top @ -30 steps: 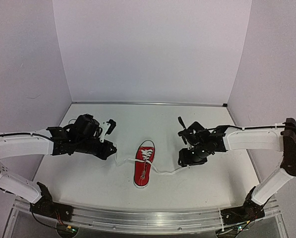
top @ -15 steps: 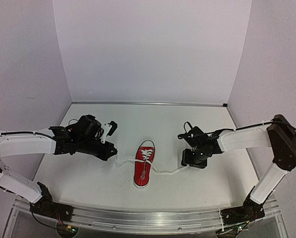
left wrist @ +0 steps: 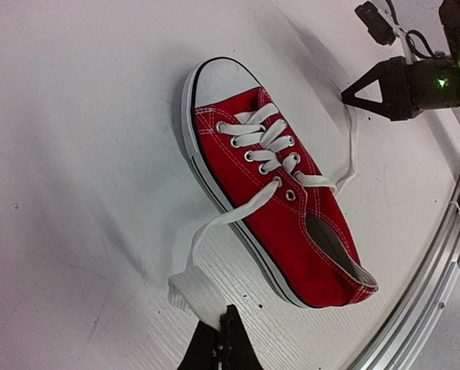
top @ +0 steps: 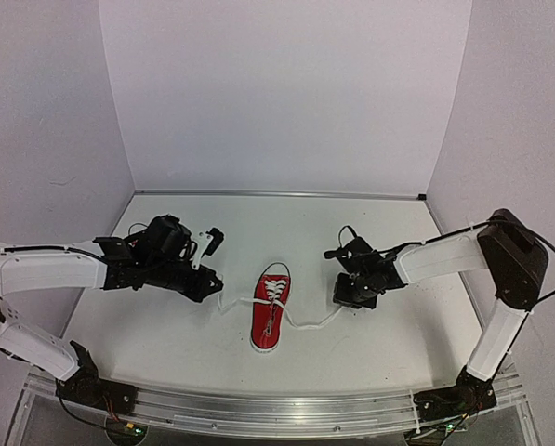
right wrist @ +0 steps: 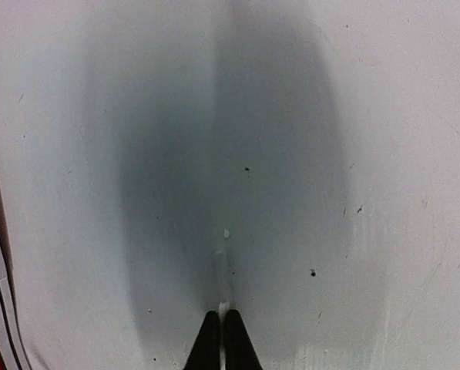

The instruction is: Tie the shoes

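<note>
**Both laces held, right side gone slack**

Top view: the sneaker (top: 270, 308) lies in the middle, toe to 12 o'clock. My right gripper (top: 350, 299), at its 3 o'clock, has moved inward, so the right lace (top: 314, 321) now sags.

Left wrist view: my left gripper (left wrist: 218, 343) is clamped on the left lace (left wrist: 214, 223).

Right wrist view: the fingers are pinched on the lace tip. This slack should allow crossing.

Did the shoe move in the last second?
No. The shoe holds the same spot and angle in the middle of the table, toe toward the back wall; left claw and right claw shut on its laces.
</note>
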Motion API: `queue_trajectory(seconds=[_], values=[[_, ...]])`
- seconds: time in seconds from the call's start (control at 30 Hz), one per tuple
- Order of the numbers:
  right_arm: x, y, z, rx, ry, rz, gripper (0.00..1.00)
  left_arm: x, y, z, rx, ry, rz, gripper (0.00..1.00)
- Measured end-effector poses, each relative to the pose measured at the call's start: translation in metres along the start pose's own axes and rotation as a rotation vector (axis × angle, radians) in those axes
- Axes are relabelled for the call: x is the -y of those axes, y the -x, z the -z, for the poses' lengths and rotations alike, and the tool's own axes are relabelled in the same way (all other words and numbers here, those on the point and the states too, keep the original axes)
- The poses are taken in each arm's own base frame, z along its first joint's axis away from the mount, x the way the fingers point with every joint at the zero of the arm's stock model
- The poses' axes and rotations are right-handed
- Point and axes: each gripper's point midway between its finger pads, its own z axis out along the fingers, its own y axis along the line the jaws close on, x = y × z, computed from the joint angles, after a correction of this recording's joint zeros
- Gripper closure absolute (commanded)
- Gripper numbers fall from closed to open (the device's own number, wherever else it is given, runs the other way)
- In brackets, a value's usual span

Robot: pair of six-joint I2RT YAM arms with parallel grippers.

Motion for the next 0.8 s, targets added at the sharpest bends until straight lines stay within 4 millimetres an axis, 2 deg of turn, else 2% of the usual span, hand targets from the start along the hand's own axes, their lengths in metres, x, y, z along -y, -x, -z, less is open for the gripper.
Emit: queue_trajectory(seconds=[0.1, 0.27, 0.37, 0.43, 0.53, 0.63, 0.8], values=[[-0.002, 0.001, -0.001, 0.001, 0.007, 0.006, 1.00, -0.004, -0.011, -0.017, -0.048, 0.009, -0.002, 1.00], [-0.003, 0.000, 0.002, -0.011, 0.013, 0.034, 1.00, -0.018, -0.049, -0.053, -0.188, 0.048, -0.003, 1.00], [-0.005, 0.003, 0.013, -0.011, 0.034, 0.045, 1.00, -0.015, -0.070, -0.071, -0.261, 0.041, -0.019, 1.00], [-0.009, 0.012, 0.025, 0.010, 0.064, 0.043, 1.00, -0.007, -0.077, -0.081, -0.286, 0.021, -0.036, 1.00], [-0.014, 0.026, 0.044, 0.049, 0.108, 0.032, 1.00, 0.008, -0.077, -0.096, -0.300, -0.019, -0.065, 1.00], [-0.017, 0.038, 0.062, 0.085, 0.145, 0.028, 1.00, 0.024, -0.066, -0.109, -0.278, -0.066, -0.089, 1.00], [-0.025, 0.048, 0.085, 0.122, 0.204, 0.052, 1.00, 0.035, -0.061, -0.113, -0.259, -0.109, -0.096, 1.00]])
